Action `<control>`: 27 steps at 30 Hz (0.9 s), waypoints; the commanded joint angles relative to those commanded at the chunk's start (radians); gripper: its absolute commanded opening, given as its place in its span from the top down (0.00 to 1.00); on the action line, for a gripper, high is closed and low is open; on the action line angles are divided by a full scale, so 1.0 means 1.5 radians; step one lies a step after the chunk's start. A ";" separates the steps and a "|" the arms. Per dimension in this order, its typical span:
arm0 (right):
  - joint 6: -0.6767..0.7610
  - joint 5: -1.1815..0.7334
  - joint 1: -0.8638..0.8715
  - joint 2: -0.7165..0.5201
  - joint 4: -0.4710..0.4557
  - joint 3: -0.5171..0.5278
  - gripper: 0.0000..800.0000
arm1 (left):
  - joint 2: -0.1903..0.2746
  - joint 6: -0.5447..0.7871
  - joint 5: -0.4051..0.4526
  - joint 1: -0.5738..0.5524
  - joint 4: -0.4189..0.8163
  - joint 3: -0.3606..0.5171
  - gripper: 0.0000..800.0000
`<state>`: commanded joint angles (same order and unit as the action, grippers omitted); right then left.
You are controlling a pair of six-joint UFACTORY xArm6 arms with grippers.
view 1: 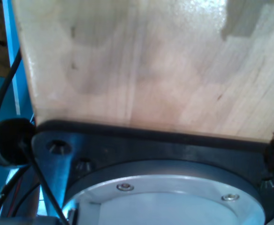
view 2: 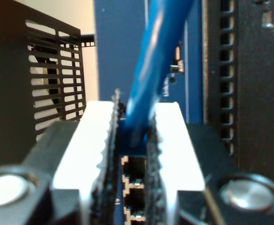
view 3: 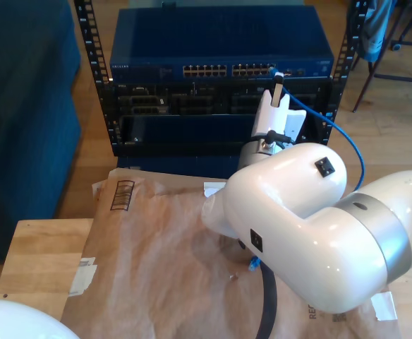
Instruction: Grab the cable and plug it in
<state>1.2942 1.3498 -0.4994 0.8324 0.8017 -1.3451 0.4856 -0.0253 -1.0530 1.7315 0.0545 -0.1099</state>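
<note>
The bright blue cable (view 2: 151,70) runs up from between the white serrated fingers (view 2: 97,140) of my second gripper (view 2: 133,110), which is shut on it. In the exterior view that gripper (view 3: 277,83) stands at the right end of the port row (view 3: 227,70) on the blue switch (view 3: 220,42). From there the cable (view 3: 350,148) loops down the exterior view's right behind the arm. Its free plug (view 3: 252,265) lies on the brown paper (view 3: 156,261). Ports (view 2: 132,183) show just beyond the fingertips. Whether the held end sits in a port is hidden.
Black rack gear (view 3: 192,106) sits under the switch between perforated rails. A blue sofa (view 3: 22,106) fills the exterior view's left. A thick black robot cable (view 3: 266,307) hangs below the white arm. The first wrist view looks at the wooden tabletop (view 1: 151,70) and a black base plate (view 1: 174,145).
</note>
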 joint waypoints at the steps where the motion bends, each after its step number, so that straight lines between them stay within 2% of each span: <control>1: 0.000 0.001 0.000 0.000 0.000 -0.003 1.00 | 0.000 0.000 -0.001 0.000 0.000 0.000 0.00; 27: 0.002 0.017 -0.003 -0.004 0.000 0.004 1.00 | 0.000 0.000 -0.001 0.000 0.000 0.000 0.00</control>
<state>1.2973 1.3759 -0.5040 0.8263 0.8017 -1.3389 0.4856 -0.0253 -1.0545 1.7315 0.0545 -0.1099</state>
